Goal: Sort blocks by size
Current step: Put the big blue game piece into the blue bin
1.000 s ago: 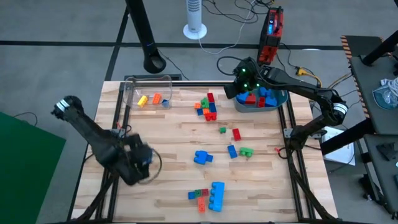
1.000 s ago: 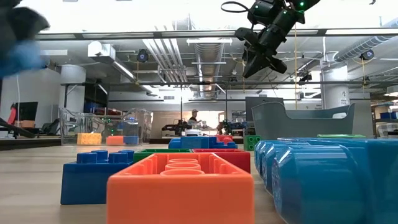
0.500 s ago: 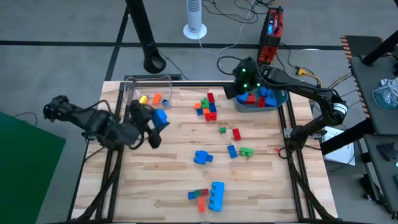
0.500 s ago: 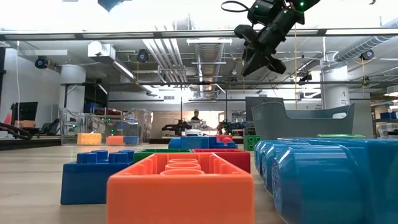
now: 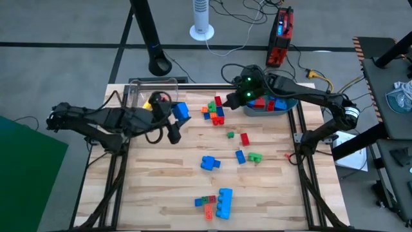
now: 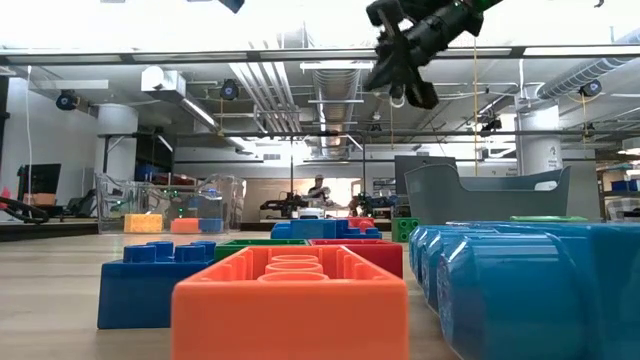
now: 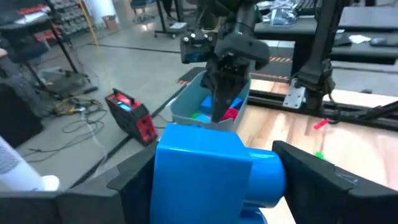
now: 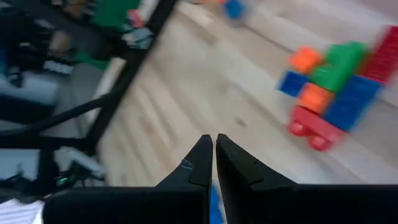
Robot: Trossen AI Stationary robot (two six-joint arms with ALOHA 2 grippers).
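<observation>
The left gripper (image 5: 178, 116) is seen in the upper left-centre of the high view, raised over the table (image 5: 167, 187), its fingers clamped on a chunky blue block (image 5: 181, 110); in the left wrist view the same block (image 7: 211, 163) fills the lower middle of the frame, gripped on both sides by the dark fingers (image 7: 314, 180); just to the left of the gripper in the high view a clear plastic box (image 5: 138, 90) is placed at the table's upper left, with yellow and orange small blocks (image 5: 156, 100) inside or beside it, partly hidden by the arm.

The right gripper (image 5: 234, 98) is held at upper centre of the high view, beside the left edge of the teal tub (image 5: 288, 103), in which red and blue blocks (image 5: 270, 103) are lying; in the right wrist view its fingertips (image 8: 212, 152) are pressed together with nothing between them, above bare wood and a mixed cluster of blocks (image 8: 339, 102).

That cluster (image 5: 214, 109) is found at upper centre of the table in the high view; a green piece, a red piece, a blue block (image 5: 210, 162) and further small blocks are scattered across the middle; a large blue block with small pieces (image 5: 219, 202) is set near the lower edge.
</observation>
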